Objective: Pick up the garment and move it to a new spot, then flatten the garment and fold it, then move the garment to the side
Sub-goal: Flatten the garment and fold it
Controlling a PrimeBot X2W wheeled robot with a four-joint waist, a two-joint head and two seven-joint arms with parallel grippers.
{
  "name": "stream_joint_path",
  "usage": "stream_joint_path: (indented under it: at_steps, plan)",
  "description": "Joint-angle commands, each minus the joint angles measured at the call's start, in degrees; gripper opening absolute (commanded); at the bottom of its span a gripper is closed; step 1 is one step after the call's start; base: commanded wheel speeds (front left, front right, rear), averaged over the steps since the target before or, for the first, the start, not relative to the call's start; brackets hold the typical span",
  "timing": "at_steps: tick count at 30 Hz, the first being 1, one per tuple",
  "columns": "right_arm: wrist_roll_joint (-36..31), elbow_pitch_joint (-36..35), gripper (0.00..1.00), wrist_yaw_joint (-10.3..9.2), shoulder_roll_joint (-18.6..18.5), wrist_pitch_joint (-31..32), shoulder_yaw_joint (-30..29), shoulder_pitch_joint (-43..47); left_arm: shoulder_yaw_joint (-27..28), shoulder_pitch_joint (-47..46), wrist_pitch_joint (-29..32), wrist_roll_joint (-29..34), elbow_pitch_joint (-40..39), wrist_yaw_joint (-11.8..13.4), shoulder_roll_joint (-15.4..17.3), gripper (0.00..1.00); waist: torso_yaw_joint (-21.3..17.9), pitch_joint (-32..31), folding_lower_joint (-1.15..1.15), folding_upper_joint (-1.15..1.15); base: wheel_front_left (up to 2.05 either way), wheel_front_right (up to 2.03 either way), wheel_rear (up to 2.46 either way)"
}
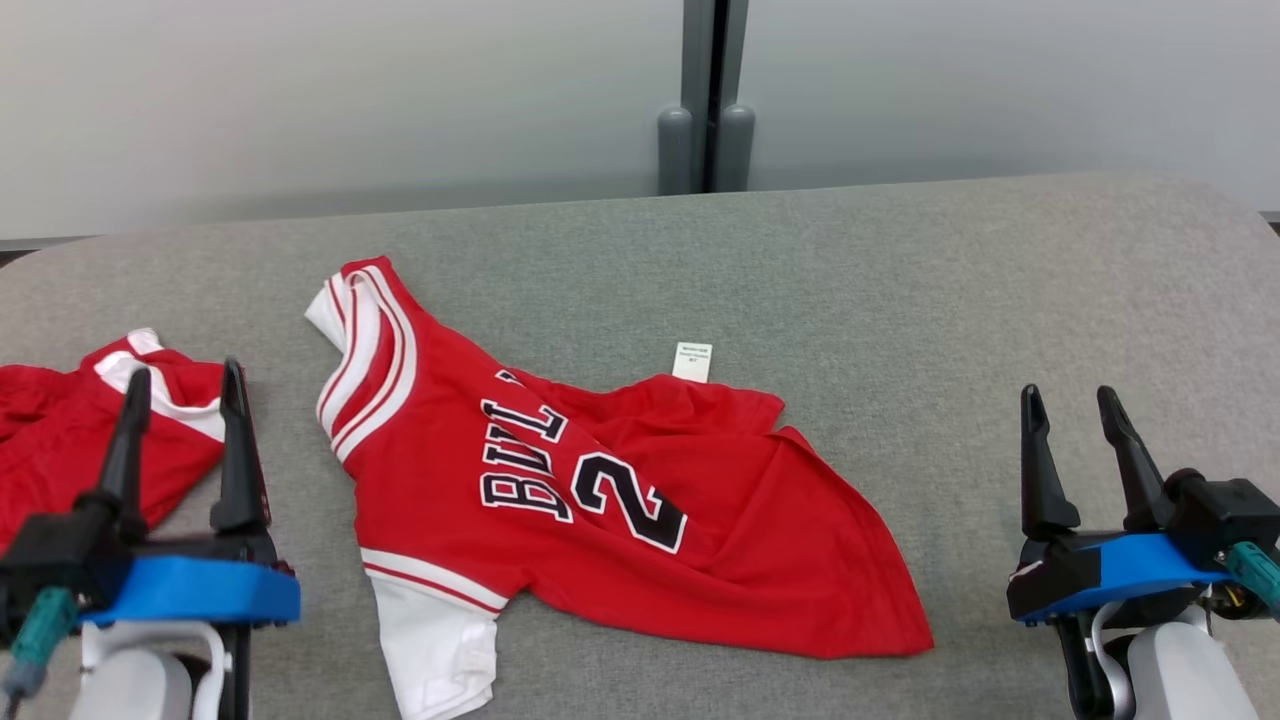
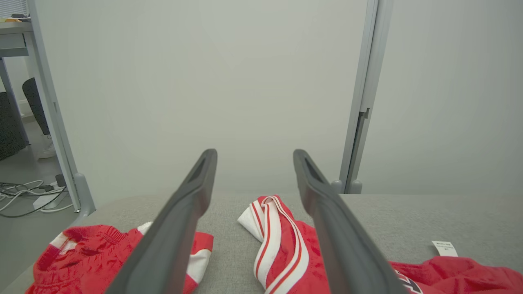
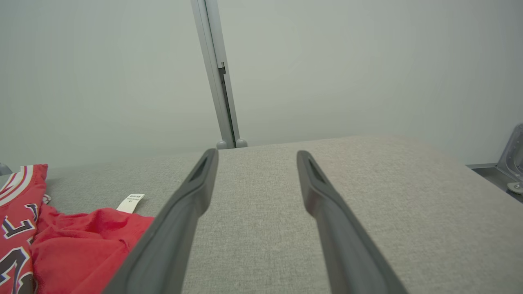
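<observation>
Left gripper point(image 1: 186, 372) and right gripper point(image 1: 1068, 393) spread, empty, flanking jersey point(image 1: 600, 500); red shorts point(image 1: 60, 430) left of jersey invite a mistaken grab.

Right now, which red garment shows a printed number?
The spread jersey in the middle of the table, bearing a black 2; the crumpled red garment at left shows none.

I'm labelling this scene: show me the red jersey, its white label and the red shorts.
red jersey point(image 1: 760, 540), head view, plain red cloth right of the number
white label point(image 1: 692, 362), head view, its middle
red shorts point(image 1: 50, 430), head view, red cloth at their left
</observation>
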Motion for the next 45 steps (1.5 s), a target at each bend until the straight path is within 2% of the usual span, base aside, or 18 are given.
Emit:
stream_joint_path:
  at_steps: [1, 8, 15, 20, 29, 37, 42, 43, 44, 45]
  plan:
    - [-0.3, 0.2, 1.0, 0.01, -0.1, -0.2, -0.1, 0.6, 1.5, 2.2, -0.1, 1.1, -1.1, -0.5, -1.5, 1.0, 0.5, -0.4, 0.0, 0.0, 0.0, 0.0, 0.0]
    - [-0.8, 1.3, 1.0, 0.01, -0.1, -0.2, 0.2, 1.5, 6.4, 8.1, -0.1, 5.4, -2.8, -3.2, -7.1, 1.0, 2.4, -1.8, 0.0, 0.0, 0.0, 0.0, 0.0]
    - [-1.3, 3.1, 1.0, 0.01, -0.1, -0.2, 1.7, 1.2, 8.9, 9.5, -0.1, 8.0, -2.1, -5.3, -9.5, 1.0, 3.4, -3.0, 0.0, 0.0, 0.0, 0.0, 0.0]
    - [-1.4, 6.6, 1.0, 0.01, -0.4, 0.0, 5.1, 0.0, 10.4, 9.6, -0.1, 9.6, -2.0, -6.3, -10.8, 1.0, 3.6, -3.5, 0.0, 0.0, 0.0, 0.0, 0.0]
    - [0.8, 15.2, 1.0, 0.01, -1.3, 4.2, 13.0, 1.5, 11.7, 9.0, -0.1, 11.0, -1.6, -7.6, -12.5, 1.0, 3.6, -3.4, 0.0, 0.0, 0.0, 0.0, 0.0]
    - [3.8, 22.1, 1.0, 0.01, -2.0, 4.3, 14.7, 1.2, 12.1, 8.1, -0.1, 11.8, -1.8, -8.0, -12.9, 1.0, 3.8, -2.5, 0.0, 0.0, 0.0, 0.0, 0.0]
    - [6.2, 25.1, 1.0, 0.01, -1.6, 5.3, 18.0, 1.4, 12.3, 7.7, -0.1, 11.9, -1.8, -8.2, -13.0, 1.0, 3.8, -2.2, 0.0, 0.0, 0.0, 0.0, 0.0]
    - [6.8, 25.3, 0.65, 0.02, -1.5, 5.3, 18.7, 1.4, 12.3, 7.7, -0.1, 11.9, -1.8, -8.2, -13.0, 1.0, 3.8, -2.1, 0.0, 0.0, 0.0, 0.0, 0.0]
    - [7.1, 25.5, 0.2, 0.08, -1.4, 5.2, 19.3, 1.3, 12.3, 7.6, -0.1, 11.9, -1.7, -8.2, -13.0, 1.0, 3.8, -2.0, 0.0, 0.0, 0.0, 0.0, 0.0]
    - [7.6, 25.7, 0.0, 0.08, -1.4, 5.3, 20.0, 1.2, 12.3, 7.5, -0.1, 11.9, -1.7, -8.2, -13.1, 1.0, 3.7, -2.0, 0.0, 0.0, 0.0, 0.0, 0.0]
